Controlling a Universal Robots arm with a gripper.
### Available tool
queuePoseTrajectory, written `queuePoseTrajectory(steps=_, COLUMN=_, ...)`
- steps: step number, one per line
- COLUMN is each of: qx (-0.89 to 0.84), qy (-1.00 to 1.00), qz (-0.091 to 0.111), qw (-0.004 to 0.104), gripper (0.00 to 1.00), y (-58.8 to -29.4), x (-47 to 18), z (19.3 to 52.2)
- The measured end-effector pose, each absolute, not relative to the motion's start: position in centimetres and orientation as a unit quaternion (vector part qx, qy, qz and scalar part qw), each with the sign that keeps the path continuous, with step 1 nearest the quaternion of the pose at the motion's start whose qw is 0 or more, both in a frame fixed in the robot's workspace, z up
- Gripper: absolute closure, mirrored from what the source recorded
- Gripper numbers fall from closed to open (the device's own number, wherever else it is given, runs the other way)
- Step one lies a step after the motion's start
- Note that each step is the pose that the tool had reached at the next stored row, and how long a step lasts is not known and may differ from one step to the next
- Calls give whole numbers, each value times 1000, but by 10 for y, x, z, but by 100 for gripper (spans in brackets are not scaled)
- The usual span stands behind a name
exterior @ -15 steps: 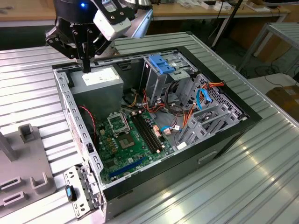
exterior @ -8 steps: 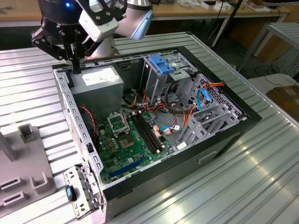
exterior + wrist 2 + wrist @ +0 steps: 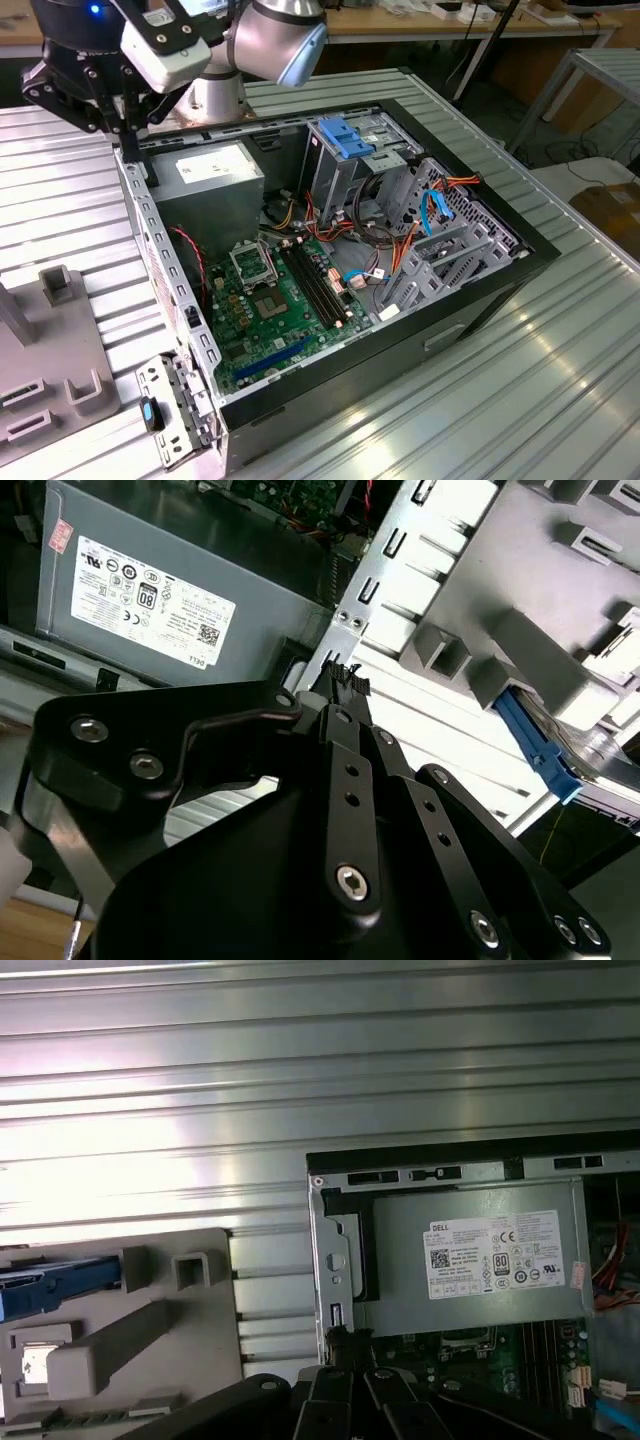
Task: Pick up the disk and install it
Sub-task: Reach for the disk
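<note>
The arm (image 3: 275, 40) reaches in from the upper part of the exterior view's left, its silver wrist joint bent so that the black gripper (image 3: 128, 150) points straight down. The jaws are closed together with nothing between them; in both wrist views the two fingers (image 3: 343, 695) meet at a single tip. That tip hangs over the rim of the open computer case (image 3: 150, 230), at the corner beside the grey power supply (image 3: 205, 175), which appears with its white label in the second wrist view (image 3: 140, 600) and in the first wrist view (image 3: 470, 1260). The disk (image 3: 55, 1285) is outside the case, resting on the grey fixture (image 3: 150, 1350) that stands beside it on the exterior view's left; its blue frame (image 3: 530, 735) sticks out past the fixture's blocks, apart from the gripper and untouched. Inside the case lie the green motherboard (image 3: 280, 300) and, toward the far side, a metal drive cage (image 3: 335, 180) topped by a light-blue bracket (image 3: 345, 138), with orange, red and blue cables running between them. Case and fixture rest on a ribbed metal table (image 3: 520, 380). Behind it, a wooden workbench (image 3: 400, 22) runs along the back of the room.
</note>
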State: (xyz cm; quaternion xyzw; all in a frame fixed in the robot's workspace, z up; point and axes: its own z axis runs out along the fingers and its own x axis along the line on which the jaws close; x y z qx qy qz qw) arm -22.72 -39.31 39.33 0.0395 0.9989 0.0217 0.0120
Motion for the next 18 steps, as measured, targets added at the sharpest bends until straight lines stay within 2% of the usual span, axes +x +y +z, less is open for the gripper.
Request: queuePoseTrajectory(steps=18, qx=40, qy=999, qz=22, qw=12, gripper=89, y=-387, x=-286, z=393)
